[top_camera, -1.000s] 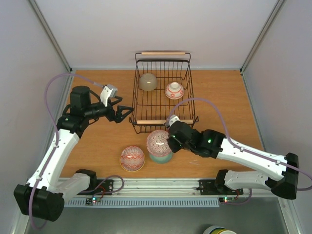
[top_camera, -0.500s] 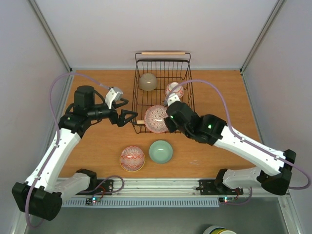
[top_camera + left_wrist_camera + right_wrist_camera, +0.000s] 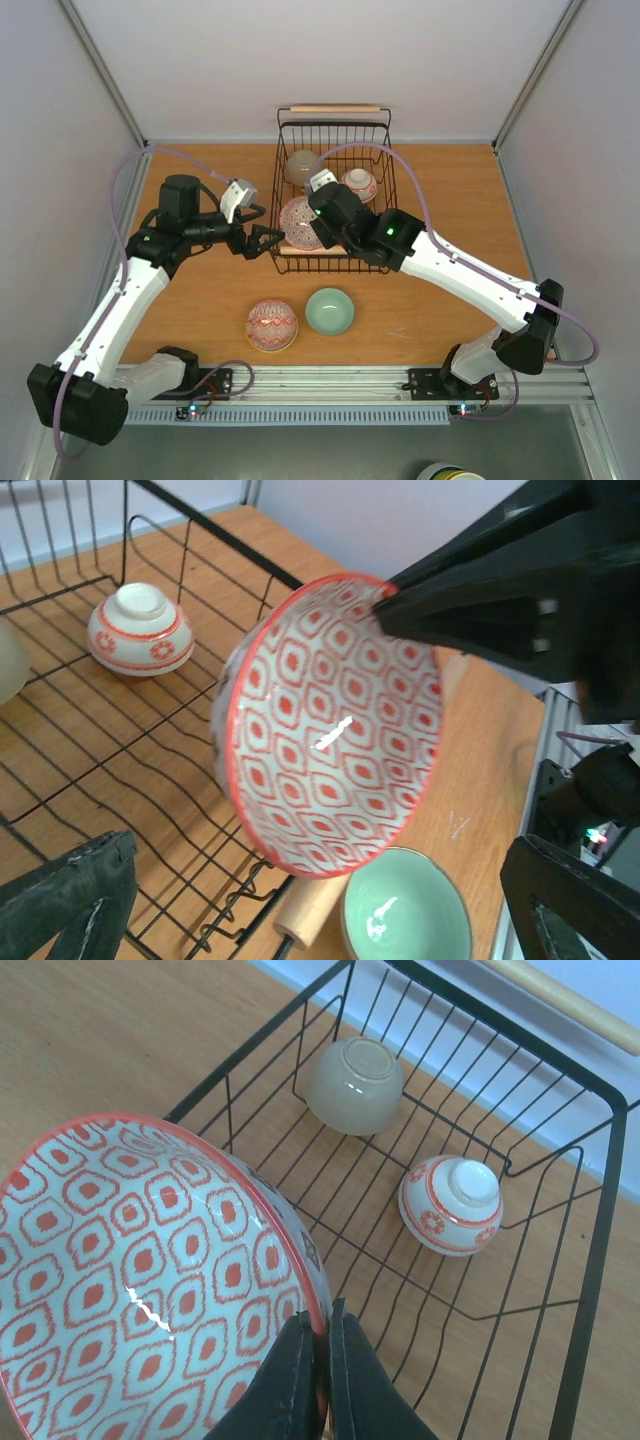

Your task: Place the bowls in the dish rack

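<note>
My right gripper [image 3: 318,222] [image 3: 325,1345] is shut on the rim of a red-patterned bowl [image 3: 299,221] [image 3: 140,1280] [image 3: 330,725], tilted on edge over the near left part of the black wire dish rack [image 3: 385,200] [image 3: 590,1260]. Two bowls sit upside down in the rack: a beige one [image 3: 300,166] [image 3: 352,1084] and a white one with red marks [image 3: 358,184] [image 3: 452,1203] [image 3: 140,630]. On the table lie a pale green bowl [image 3: 330,310] [image 3: 405,920] and a red-patterned bowl [image 3: 271,325]. My left gripper [image 3: 266,241] is open and empty, just left of the rack.
The rack's near wooden handle [image 3: 330,250] [image 3: 315,915] lies under the held bowl; the far handle [image 3: 335,108] is at the back. White walls close in the wooden table [image 3: 450,200] on the left, right and back.
My right gripper has lifted the red-patterned bowl off the pale green bowl and carried it back and left over the rack. My left gripper has edged right toward the rack.
</note>
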